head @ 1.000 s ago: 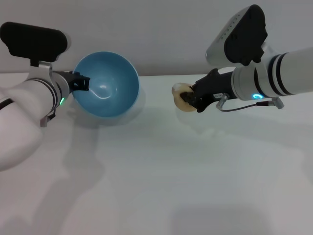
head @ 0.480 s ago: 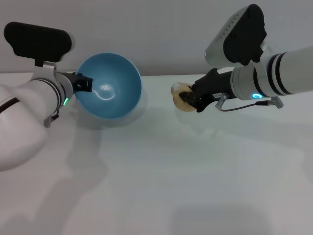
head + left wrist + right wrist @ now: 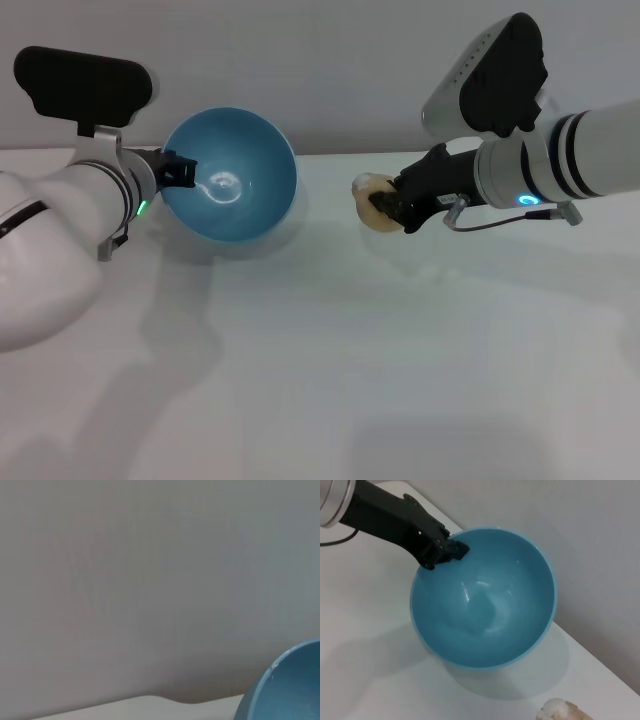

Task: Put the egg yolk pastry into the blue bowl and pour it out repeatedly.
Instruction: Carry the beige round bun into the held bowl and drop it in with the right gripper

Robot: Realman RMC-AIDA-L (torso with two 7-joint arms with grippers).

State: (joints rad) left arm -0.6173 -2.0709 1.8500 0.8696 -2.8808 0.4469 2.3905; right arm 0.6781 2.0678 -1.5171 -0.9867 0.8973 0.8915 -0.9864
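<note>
The blue bowl (image 3: 232, 178) is held tilted above the table at the back left, its empty inside facing the right. My left gripper (image 3: 180, 171) is shut on its rim; the right wrist view shows that gripper (image 3: 451, 551) clamped on the bowl (image 3: 485, 597). A slice of the bowl's edge (image 3: 285, 692) shows in the left wrist view. To the right of the bowl, my right gripper (image 3: 385, 205) is shut on the pale egg yolk pastry (image 3: 373, 190), held a little above the table. The pastry (image 3: 562, 711) peeks in at the right wrist view's edge.
A plain white table (image 3: 330, 360) spreads below both arms, with a grey wall (image 3: 300, 70) behind it. Nothing else lies on the table.
The left arm has carried the bowl slightly to the right. The right gripper and pastry have barely moved.
</note>
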